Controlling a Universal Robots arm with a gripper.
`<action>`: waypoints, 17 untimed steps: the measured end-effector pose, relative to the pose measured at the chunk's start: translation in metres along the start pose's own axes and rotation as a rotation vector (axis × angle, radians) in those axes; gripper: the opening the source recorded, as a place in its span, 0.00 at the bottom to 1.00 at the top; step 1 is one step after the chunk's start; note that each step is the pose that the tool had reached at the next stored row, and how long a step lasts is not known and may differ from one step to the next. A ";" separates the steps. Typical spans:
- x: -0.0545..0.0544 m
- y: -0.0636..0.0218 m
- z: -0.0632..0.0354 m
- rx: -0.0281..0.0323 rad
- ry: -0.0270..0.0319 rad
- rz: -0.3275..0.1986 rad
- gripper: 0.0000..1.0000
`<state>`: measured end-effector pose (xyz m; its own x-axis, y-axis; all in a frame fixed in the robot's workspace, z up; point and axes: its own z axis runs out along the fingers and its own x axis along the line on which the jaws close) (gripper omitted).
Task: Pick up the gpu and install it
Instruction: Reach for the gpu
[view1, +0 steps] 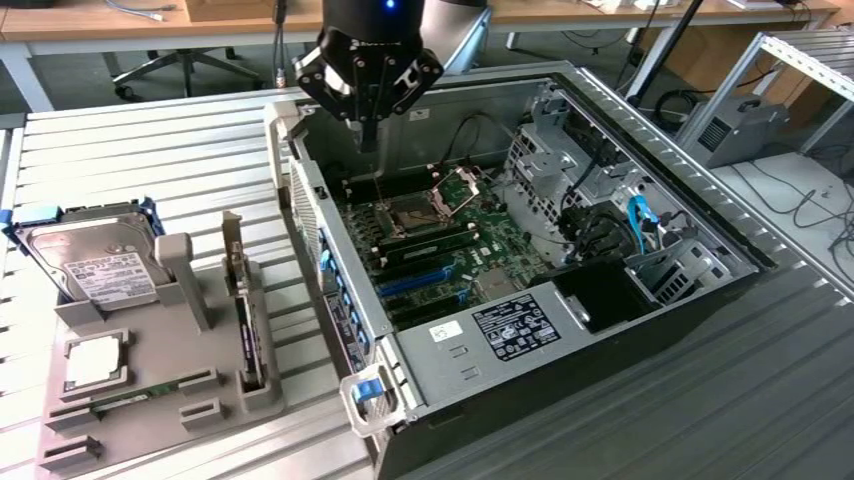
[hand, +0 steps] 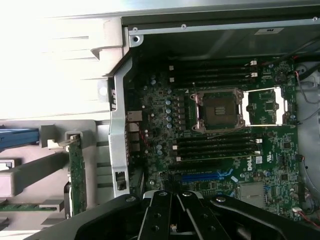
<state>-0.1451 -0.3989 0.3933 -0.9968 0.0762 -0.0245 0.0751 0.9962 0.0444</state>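
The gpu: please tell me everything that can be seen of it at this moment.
The gpu is a thin flat card standing on its long edge in a slot of the grey holder, beside the open computer case. One face looks dark; the wrist view shows a green circuit side. A pale metal bracket closes one end. Only the holder seems to touch it. The hand is apart from it, above the case.

An open computer case (view1: 441, 385) sits on the counter (view1: 134, 150). Just beside it, on the exterior view's left, a holder (view1: 160, 400) carries the gpu (view1: 244, 320), upright, and a hard drive (view1: 100, 262) farther left.
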 end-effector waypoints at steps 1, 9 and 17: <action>0.000 0.0000 0.0000 0.0000 0.0000 0.000 0.11; 0.004 -0.0003 -0.0001 0.0000 0.0000 0.000 0.11; 0.006 -0.0004 -0.0002 0.0000 0.0000 0.000 0.11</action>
<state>-0.1510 -0.3989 0.3933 -0.9968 0.0762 -0.0245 0.0751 0.9962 0.0444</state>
